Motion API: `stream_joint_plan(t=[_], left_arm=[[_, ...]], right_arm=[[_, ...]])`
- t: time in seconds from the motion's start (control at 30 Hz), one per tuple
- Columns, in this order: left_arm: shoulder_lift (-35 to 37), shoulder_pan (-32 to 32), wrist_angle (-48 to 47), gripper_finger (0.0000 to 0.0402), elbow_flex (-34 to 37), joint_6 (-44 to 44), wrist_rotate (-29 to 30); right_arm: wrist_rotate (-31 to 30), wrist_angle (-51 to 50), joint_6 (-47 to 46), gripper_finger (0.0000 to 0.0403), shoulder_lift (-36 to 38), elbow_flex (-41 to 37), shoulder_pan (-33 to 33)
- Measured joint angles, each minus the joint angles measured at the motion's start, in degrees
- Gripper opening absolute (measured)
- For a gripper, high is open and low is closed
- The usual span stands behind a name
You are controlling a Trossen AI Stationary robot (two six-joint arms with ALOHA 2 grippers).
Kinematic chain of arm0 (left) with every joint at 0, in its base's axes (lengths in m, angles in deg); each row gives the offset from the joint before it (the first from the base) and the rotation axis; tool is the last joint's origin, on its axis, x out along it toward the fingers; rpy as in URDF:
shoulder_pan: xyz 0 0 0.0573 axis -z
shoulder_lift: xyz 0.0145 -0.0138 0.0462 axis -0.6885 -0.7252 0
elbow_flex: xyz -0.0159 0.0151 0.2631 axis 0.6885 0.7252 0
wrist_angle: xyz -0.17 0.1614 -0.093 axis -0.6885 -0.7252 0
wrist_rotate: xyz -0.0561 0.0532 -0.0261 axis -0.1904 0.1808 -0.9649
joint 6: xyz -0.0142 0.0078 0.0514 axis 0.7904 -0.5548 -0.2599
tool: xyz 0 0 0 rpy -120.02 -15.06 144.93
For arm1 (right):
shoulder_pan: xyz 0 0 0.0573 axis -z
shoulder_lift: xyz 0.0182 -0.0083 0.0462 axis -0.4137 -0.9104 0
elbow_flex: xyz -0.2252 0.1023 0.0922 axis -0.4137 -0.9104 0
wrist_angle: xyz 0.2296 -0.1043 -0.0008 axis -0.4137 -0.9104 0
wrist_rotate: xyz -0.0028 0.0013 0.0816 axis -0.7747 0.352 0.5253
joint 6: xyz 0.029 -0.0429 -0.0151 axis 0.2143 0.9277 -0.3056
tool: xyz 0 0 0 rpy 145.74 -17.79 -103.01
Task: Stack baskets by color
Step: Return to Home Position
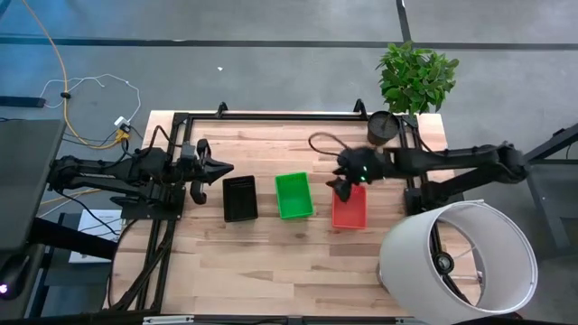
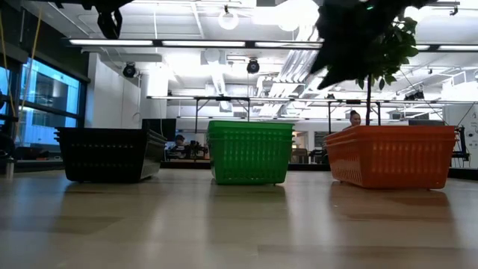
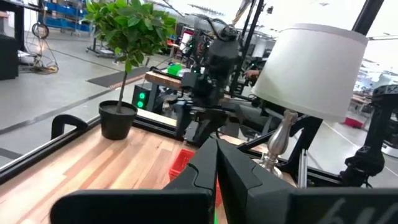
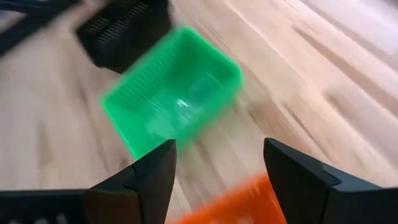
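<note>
Three basket stacks stand in a row on the table: black point(image 1: 239, 198), green point(image 1: 293, 195) and red point(image 1: 350, 208), each on its base. In the low view they show as black point(image 2: 108, 154), green point(image 2: 249, 152) and red point(image 2: 390, 155). My right gripper point(image 1: 342, 188) hangs open above the red stack's far left corner, touching nothing; its wrist view shows the green basket point(image 4: 171, 93) and the red rim point(image 4: 239, 202) below the open fingers point(image 4: 217, 171). My left gripper point(image 1: 221, 169) waits shut above the table's left side, beyond the black stack.
A potted plant point(image 1: 411, 86) stands at the table's far right corner. A large white lampshade point(image 1: 456, 257) stands at the near right, close to the red stack. Bare wood lies along the near edge in front of the baskets.
</note>
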Motion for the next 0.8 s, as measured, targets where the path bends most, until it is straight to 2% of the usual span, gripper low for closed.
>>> stream_joint_plan(t=[0.17, 0.3, 0.43, 0.73, 0.8], left_arm=[[0.0, 0.0, 1.0, 0.0, 0.0, 0.4, 0.0], [0.0, 0.0, 3.9, 0.0, 0.0, 0.4, -0.6], [0.0, 0.0, 6.4, 0.0, 0.0, 0.4, -0.9], [0.0, 0.0, 6.5, 0.0, 0.0, 0.4, -0.6], [0.0, 0.0, 6.5, 0.0, 0.0, 0.5, 0.1]], right_arm=[[12.9, 15.6, 9.0, 0.0228, -4.2, 0.0, 6.2], [20.3, 27.1, 10.5, 0.0222, -4.9, 0.0, 8.4], [21.5, 29.4, 10.8, 0.0206, -3.0, 0.0, 8.2], [18.6, 16.5, 18.9, 0.016, 4.1, -0.1, 5.9], [18.2, 18.2, 19.3, 0.0138, 6.6, -2.1, 5.9]])
